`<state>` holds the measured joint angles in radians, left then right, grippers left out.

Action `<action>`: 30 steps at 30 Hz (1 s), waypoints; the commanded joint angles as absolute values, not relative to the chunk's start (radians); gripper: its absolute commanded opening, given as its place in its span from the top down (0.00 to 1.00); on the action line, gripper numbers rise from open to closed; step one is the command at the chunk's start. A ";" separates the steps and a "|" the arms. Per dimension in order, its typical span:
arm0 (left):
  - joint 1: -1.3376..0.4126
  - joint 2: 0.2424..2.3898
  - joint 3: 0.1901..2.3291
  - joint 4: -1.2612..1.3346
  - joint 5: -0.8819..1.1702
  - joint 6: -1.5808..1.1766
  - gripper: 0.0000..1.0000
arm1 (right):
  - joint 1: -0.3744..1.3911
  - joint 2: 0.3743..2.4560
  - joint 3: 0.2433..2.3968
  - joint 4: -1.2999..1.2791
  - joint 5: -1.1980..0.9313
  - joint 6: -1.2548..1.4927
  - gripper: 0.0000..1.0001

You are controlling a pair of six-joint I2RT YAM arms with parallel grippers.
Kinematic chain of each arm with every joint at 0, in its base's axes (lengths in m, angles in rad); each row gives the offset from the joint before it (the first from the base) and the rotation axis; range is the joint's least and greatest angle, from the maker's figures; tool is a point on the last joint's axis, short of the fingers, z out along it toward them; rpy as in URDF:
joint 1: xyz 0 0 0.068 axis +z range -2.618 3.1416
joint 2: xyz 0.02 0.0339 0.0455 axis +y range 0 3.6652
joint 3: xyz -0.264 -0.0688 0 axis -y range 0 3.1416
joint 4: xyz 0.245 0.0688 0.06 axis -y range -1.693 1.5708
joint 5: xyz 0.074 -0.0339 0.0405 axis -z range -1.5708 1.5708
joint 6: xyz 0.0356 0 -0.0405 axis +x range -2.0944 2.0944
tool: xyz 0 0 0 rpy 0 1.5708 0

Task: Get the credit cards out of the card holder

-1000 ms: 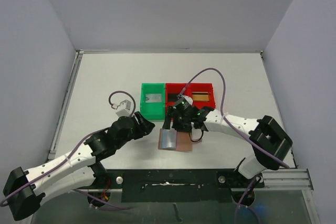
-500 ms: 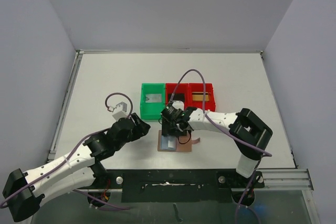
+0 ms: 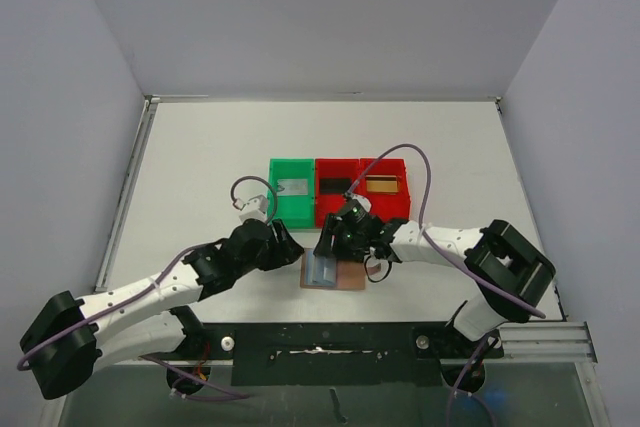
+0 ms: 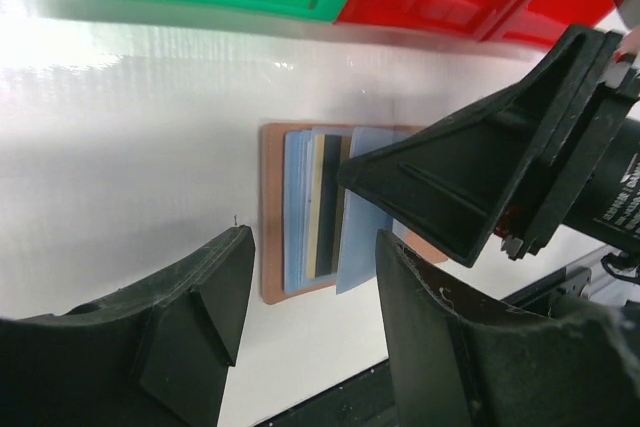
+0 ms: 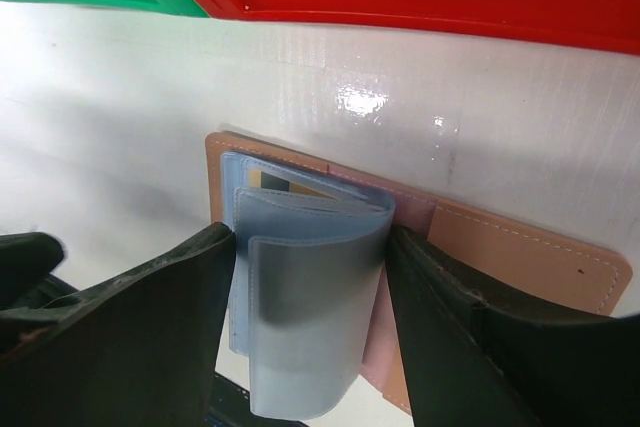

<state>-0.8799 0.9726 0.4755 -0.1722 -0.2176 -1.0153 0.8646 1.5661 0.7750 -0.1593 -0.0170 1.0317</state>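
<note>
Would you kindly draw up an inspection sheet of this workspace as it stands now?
Surface: white table, glossy.
Job's things: card holder lies open, credit cards edge-on in its sleeves; silver card in green bin, black card and gold card in red bins.
Clutter: nothing seen.
Grippers: left gripper open near the holder, holding nothing; right gripper jaws straddle the sleeves, grip unclear.
Cables: purple cables loop above both arms.
Surroundings: plain grey walls.

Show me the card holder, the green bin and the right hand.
card holder (image 3: pixel 352 276), top view, tan leather cover.
green bin (image 3: pixel 273 187), top view, left wall.
right hand (image 5: pixel 308 237), right wrist view, between its fingertips.
</note>
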 commanded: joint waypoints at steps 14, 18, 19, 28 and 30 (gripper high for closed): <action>-0.876 1.189 0.499 0.100 0.088 -0.959 0.49 | 0.824 1.522 0.608 0.031 -0.120 1.092 0.38; -0.874 1.257 0.507 0.112 0.153 -0.956 0.51 | 0.824 1.521 0.604 0.029 -0.119 1.094 0.38; -0.878 1.279 0.512 0.118 0.165 -0.956 0.52 | 0.823 1.520 0.603 0.030 -0.118 1.094 0.38; -0.883 1.295 0.508 0.254 0.257 -0.950 0.60 | 0.823 1.491 0.591 0.048 -0.121 1.101 0.37; -0.882 1.310 0.509 0.305 0.302 -0.954 0.60 | 0.822 1.482 0.585 0.065 -0.128 1.101 0.36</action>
